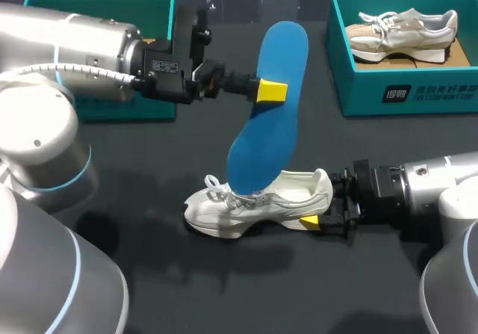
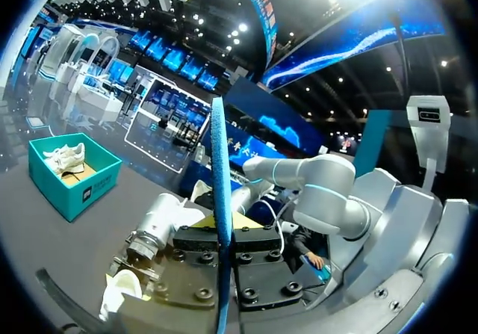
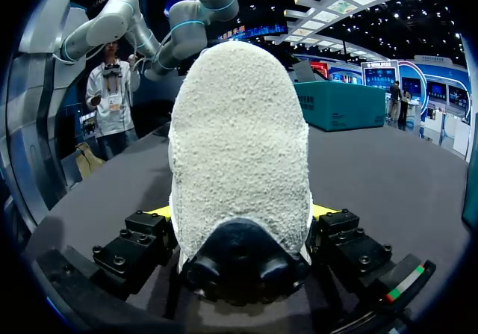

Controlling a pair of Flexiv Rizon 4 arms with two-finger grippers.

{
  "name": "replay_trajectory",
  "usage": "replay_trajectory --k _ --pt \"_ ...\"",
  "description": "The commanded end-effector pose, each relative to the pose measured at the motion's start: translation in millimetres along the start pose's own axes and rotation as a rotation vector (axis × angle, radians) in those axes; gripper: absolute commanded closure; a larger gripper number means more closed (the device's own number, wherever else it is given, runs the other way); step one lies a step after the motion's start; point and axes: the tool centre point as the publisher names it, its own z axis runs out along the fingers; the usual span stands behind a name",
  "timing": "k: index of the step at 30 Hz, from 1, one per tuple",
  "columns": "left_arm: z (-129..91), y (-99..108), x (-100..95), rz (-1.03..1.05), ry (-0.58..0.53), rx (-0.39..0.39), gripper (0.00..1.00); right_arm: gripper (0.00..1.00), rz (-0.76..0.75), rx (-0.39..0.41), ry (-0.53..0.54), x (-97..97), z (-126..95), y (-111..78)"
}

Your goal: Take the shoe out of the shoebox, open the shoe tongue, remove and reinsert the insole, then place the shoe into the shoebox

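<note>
A white shoe (image 1: pixel 258 203) lies on the black table, toe toward my left arm. My right gripper (image 1: pixel 320 211) is shut on its heel, a yellow tip on either side of the heel (image 3: pixel 239 125) in the right wrist view. A blue insole (image 1: pixel 272 102) stands tilted above the shoe, with its lower end still well above the laces. My left gripper (image 1: pixel 272 87) is shut on the insole's upper half. In the left wrist view the insole (image 2: pixel 220 169) shows edge-on between the fingers of that gripper (image 2: pixel 222 233).
A teal shoebox (image 1: pixel 112 102) stands at the back left, behind my left arm. A second teal shoebox (image 1: pixel 407 91) at the back right holds a beige shoe (image 1: pixel 403 31). Bare black table lies in front of the white shoe.
</note>
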Motion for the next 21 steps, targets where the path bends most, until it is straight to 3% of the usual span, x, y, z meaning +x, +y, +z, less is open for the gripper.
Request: replay_trajectory --k 1,11,21 --pt "-5.1 11.3 18.3 -0.003 -0.055 0.095 1.0 1.0 0.001 0.004 0.0 1.1 -0.3 1.3" --pt "-7.8 20.5 27.2 -0.013 -0.088 0.152 1.0 1.0 0.001 0.004 0.0 1.1 -0.3 1.3" --pt "-8.7 22.9 26.3 -0.025 -0.096 0.16 1.0 1.0 0.001 0.004 0.0 1.1 -0.3 1.3"
